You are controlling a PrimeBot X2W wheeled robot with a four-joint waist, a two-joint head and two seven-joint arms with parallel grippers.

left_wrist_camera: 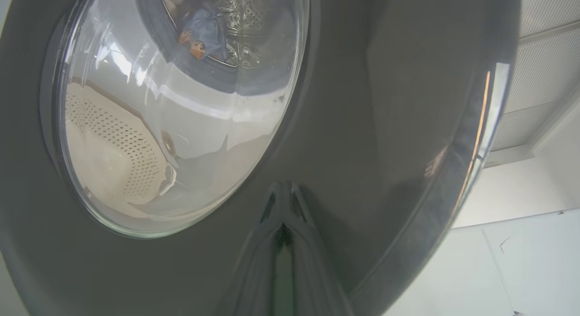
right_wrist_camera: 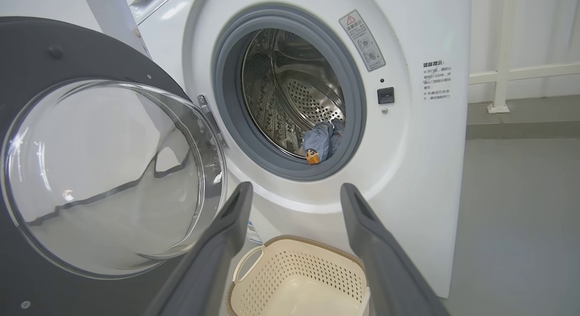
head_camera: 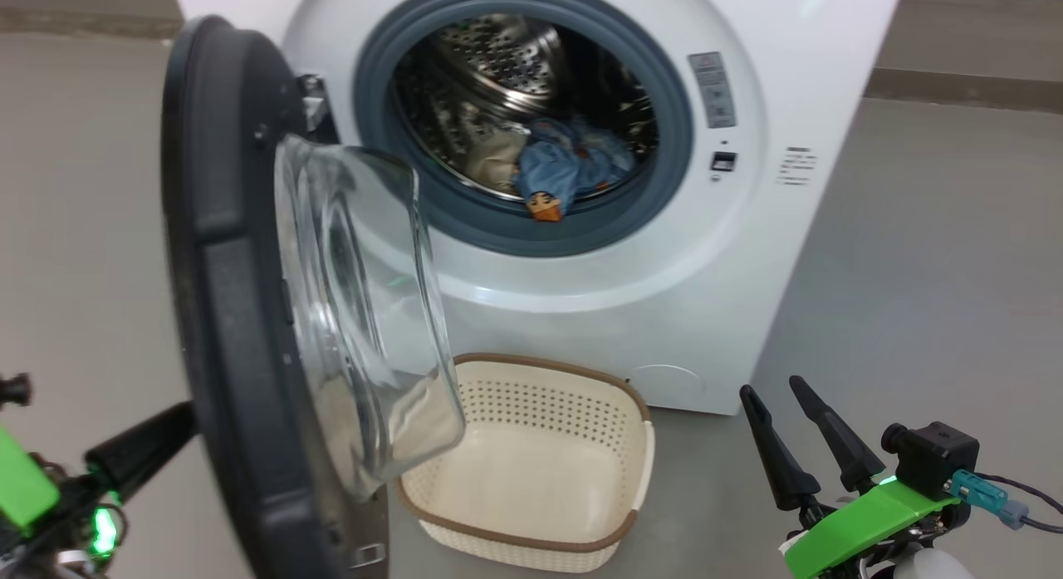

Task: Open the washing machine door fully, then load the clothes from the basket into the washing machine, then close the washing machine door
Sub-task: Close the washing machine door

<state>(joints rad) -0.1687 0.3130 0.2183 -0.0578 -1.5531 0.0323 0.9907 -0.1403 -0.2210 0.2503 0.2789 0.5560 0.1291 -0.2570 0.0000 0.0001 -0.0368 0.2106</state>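
1. The right gripper (head_camera: pixel 771 386) hovered low in front of the washing machine (head_camera: pixel 747 255), off its right front corner. Its fingers were spread well apart and held nothing.
2. The left gripper (left_wrist_camera: pixel 283 227) was in front of the machine's left side, on the outer side of the open door. Its fingers were drawn together with only a thin slit between them, and their tips met the door's glossy outer face.
3. The washing machine door (head_camera: pixel 224 313) stood swung out from the hinge on the left of the machine's opening, its glass bowl bulging toward the machine.
4. The basket (head_camera: pixel 540 365) sat on the floor just in front of the machine, below the opening, its bare cream bottom showing.
5. The clothes (head_camera: pixel 565 168) lay inside the machine's steel drum at the lower front. A light blue piece with an orange print drooped onto the grey-blue gasket (head_camera: pixel 664 188).
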